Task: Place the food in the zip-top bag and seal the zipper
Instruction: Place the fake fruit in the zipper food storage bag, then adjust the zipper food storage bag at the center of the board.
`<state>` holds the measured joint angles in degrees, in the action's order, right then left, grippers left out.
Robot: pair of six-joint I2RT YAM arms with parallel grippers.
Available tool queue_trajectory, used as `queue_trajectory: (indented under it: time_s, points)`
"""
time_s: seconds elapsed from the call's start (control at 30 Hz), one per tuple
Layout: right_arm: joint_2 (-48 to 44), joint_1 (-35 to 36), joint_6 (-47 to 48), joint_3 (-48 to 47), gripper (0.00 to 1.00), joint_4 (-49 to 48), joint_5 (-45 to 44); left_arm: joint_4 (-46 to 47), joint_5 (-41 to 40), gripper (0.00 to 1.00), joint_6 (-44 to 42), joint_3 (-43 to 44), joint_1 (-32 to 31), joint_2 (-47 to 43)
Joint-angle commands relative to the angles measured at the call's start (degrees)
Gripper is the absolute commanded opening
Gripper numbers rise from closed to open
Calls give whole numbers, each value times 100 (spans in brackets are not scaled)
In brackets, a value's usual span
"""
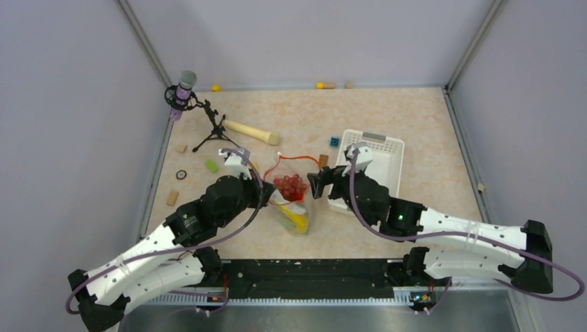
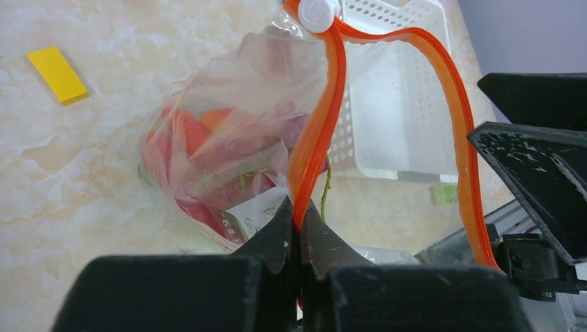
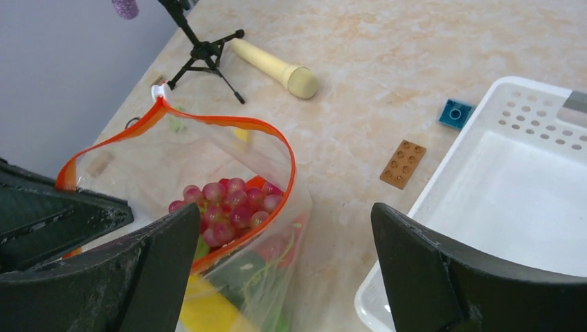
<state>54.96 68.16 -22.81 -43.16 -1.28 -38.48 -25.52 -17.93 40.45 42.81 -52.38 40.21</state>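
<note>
Zip-top bag (image 2: 228, 138): thin clear film, floppy, light and slick. The food (image 3: 228, 207) (red grape cluster, yellow and red pieces) loads the bottom, so it probably sags and won't hold its shape. Best hold, as I judge it, is the zipper (image 2: 315, 138), the only stiffer part. Pinch the strip, or take the white slider (image 2: 318, 12) to run it shut.

Left end effector (image 2: 299, 221): fingers closed tight on one end of the zipper strip. The bag body hangs below its tips. From that pinch the strip's long axis runs up and away to the slider at the far end. The two lips bow apart into an open loop, so the mouth is unsealed and faces upward.

Right end effector (image 1: 315, 185): fingers spread wide, holding nothing, just beside the bowed lip with the mouth between and below its fingers.

White basket (image 3: 526, 207) sits on its outer side. Wooden stick (image 3: 273, 66), brown block (image 3: 403, 164) and blue block (image 3: 455, 113) are farther ahead of it.
</note>
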Motion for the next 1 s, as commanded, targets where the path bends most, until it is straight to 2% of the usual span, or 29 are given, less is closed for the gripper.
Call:
queue_trajectory:
  time_s: [0.0,0.13,0.2,0.33,0.4,0.57,0.7,0.9,0.97]
  points:
    - [589,-136,-637,-518,91,-437,-353,315,-90,0,309,-117,0,-59]
    - [1322,-589,-847,-976,78,-109,712,346,-48,0,440,-150,0,-42]
    - [1632,-709,-852,-1107,66,24,1300,346,-10,0,460,-142,0,-21]
    - [1885,-721,-302,-1197,18,-374,1911,359,91,0,497,-83,-1,65]
    - [1948,-737,67,-1341,2,-450,2201,441,316,0,528,-46,-8,112]
    - [2049,-887,990,-1538,0,-692,3231,1197,1204,0,522,-138,-9,238]
    - [2088,-947,1496,-1683,0,-806,3956,1549,1478,1,611,-72,-18,467]
    - [2401,-1200,2019,-2120,0,-778,4832,2195,1217,1,700,17,-141,867]
    - [2547,-1418,1979,-2193,0,-749,5137,2301,990,10,721,53,-222,994]
